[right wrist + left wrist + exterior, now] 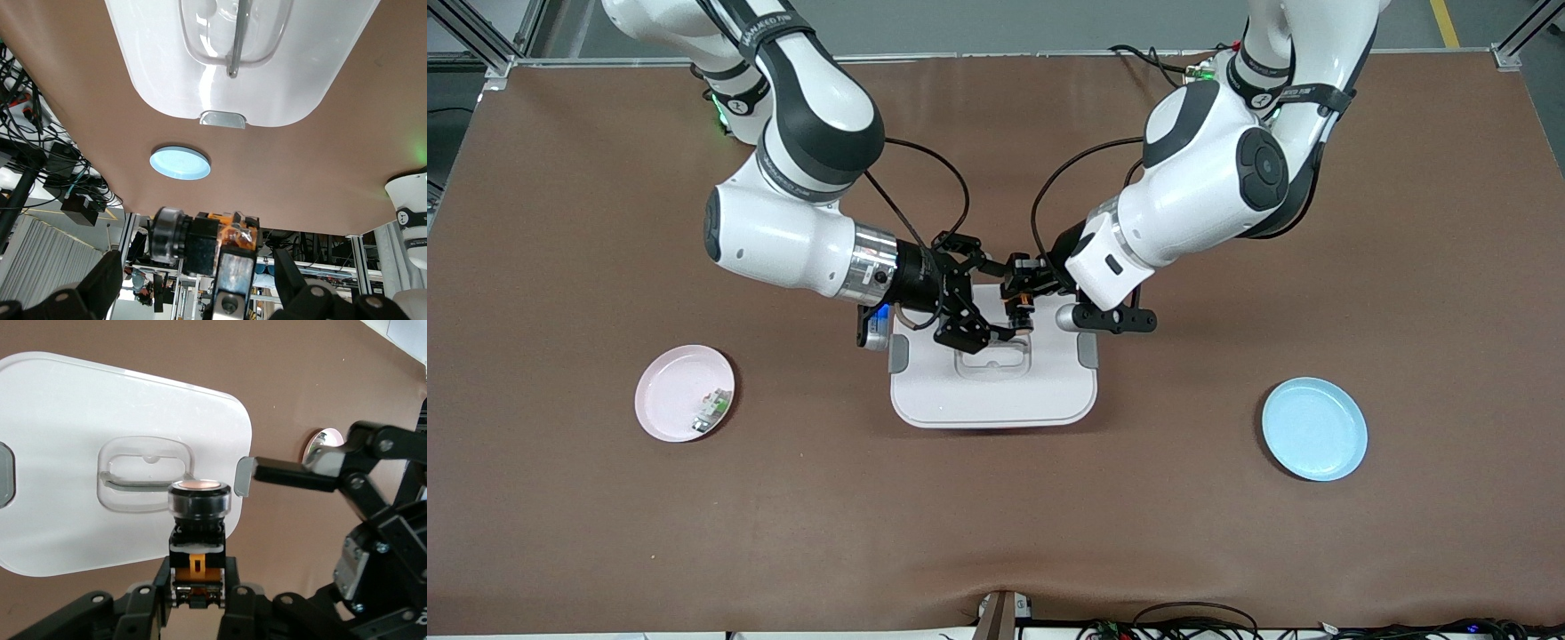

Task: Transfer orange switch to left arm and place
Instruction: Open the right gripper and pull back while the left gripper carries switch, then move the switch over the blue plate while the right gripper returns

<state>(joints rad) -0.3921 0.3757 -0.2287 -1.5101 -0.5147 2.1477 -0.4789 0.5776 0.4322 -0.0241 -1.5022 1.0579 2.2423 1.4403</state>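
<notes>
The orange switch point(1021, 308) hangs over the white box point(996, 396), above the edge of the lid nearest the robots' bases. My left gripper point(1025, 288) is shut on its black and orange body. In the left wrist view the switch point(198, 507) stands between the left gripper point(197, 583) pads, orange face toward the box lid point(67, 453). My right gripper point(1005, 300) is open, its fingers spread wide on either side of the switch without touching it. In the right wrist view the switch point(193, 243) sits between the right gripper point(200, 287) fingers, clear of both.
A pink plate point(685, 393) holding a small green-and-white component point(711, 409) lies toward the right arm's end. A blue plate point(1313, 428) lies toward the left arm's end. The box has grey side latches point(898, 354) and a lid handle point(993, 360).
</notes>
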